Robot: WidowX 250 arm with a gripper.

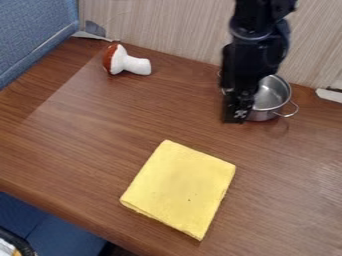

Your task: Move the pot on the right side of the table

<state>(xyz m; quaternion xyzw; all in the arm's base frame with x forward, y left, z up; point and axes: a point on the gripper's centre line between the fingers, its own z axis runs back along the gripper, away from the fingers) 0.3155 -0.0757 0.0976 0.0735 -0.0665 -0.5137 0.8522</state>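
Your claw (238, 113) is hanging by the near-left side of the pot (273, 94); you can't tell whether it's apart or together. An off-centre push against that side could be tipping or skidding the pot. It's sitting upright toward the counter's (87, 135) far right, mouth facing up, long axis running from the near-right handle (297, 108) toward far left.

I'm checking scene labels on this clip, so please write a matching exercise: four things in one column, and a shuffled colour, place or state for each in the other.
1. Pot
2. Cloth
3. Mushroom-shaped toy
4. Gripper

A. lying on its side
B. silver metal, with a wire handle
C. black, partly hiding the pot
D. yellow, nearest the camera

Pairs: 1-B, 2-D, 3-A, 4-C
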